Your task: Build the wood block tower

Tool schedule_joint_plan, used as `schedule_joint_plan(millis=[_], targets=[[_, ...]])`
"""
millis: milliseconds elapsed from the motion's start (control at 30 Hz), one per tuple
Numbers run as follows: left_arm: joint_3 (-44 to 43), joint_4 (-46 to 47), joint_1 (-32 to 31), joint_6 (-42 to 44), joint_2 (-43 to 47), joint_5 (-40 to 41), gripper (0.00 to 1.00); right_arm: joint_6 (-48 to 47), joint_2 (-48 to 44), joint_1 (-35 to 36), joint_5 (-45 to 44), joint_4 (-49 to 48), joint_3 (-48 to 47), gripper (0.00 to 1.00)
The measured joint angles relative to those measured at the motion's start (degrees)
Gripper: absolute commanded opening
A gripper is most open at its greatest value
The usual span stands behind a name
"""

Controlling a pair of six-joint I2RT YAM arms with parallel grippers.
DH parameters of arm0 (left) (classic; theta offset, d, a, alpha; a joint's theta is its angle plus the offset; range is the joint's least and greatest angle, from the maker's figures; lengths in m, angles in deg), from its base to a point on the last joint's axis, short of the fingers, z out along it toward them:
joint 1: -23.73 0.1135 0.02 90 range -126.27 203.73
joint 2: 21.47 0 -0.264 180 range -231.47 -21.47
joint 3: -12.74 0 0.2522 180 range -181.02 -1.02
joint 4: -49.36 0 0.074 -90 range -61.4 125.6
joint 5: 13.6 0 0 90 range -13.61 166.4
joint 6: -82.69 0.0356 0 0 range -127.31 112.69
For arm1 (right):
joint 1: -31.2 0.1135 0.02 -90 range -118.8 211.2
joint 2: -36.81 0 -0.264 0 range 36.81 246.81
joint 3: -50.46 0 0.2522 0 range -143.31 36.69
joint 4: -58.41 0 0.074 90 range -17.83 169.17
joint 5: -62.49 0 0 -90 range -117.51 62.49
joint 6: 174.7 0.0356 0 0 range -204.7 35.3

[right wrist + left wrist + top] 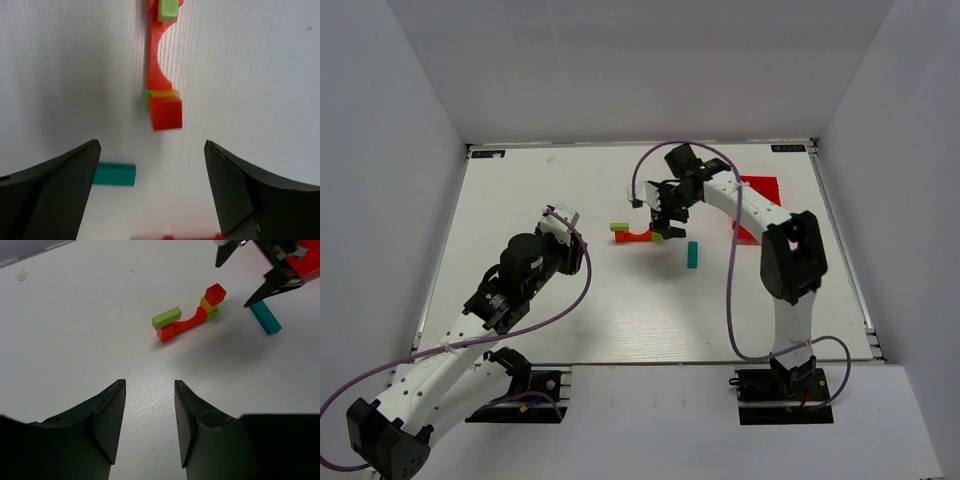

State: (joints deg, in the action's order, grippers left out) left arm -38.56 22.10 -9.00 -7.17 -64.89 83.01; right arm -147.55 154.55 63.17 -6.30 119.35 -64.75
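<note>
The wood block tower stands mid-table. A red arch (186, 323) lies with a lime-green block (166, 317) on its left end. At its right end a lime cube (213, 315), a yellow cube (207, 305) and an orange-red cube (166, 113) are stacked. A teal bar (692, 254) lies loose to the right. My right gripper (151, 145) hangs open just above the stack, holding nothing. Well back to the left of the blocks, my left gripper (148, 385) is open and empty.
A red plastic bin (760, 195) sits at the back right, partly behind the right arm. Its edge shows at the bottom of the right wrist view. White walls enclose the table on three sides.
</note>
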Motion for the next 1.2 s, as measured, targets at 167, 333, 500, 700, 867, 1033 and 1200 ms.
schedule_joint_plan(millis=[167, 333, 500, 700, 867, 1033, 1200], targets=[[0.0, 0.0, 0.0, 0.0, 0.0, 0.0, 0.54, 2.5, -17.6, -1.3, -0.6, -7.4, 15.1, 0.9], [0.0, 0.0, 0.0, 0.0, 0.0, 0.0, 0.54, 15.7, -33.6, -3.0, -7.2, -23.2, 31.8, 0.39], [0.0, 0.0, 0.0, 0.0, 0.0, 0.0, 0.54, 32.0, -23.3, -3.5, -9.4, -21.9, 28.4, 0.0], [0.0, 0.0, 0.0, 0.0, 0.3, 0.1, 0.54, 48.4, -12.6, -3.5, -9.5, -17.1, 26.9, 0.28], [0.0, 0.0, 0.0, 0.0, 1.2, 0.1, 0.54, 57.2, -11.5, -3.5, -12.4, -16.4, 26.8, 0.49], [0.0, 0.0, 0.0, 0.0, 1.6, 0.0, 0.54, 62.7, -10.4, -3.4, -16.7, -16.5, 26.3, 0.52], [0.0, 0.0, 0.0, 0.0, 1.6, 0.0, 0.54, 65.9, -9.4, -3.4, -21.4, -17.3, 26.8, 0.51]])
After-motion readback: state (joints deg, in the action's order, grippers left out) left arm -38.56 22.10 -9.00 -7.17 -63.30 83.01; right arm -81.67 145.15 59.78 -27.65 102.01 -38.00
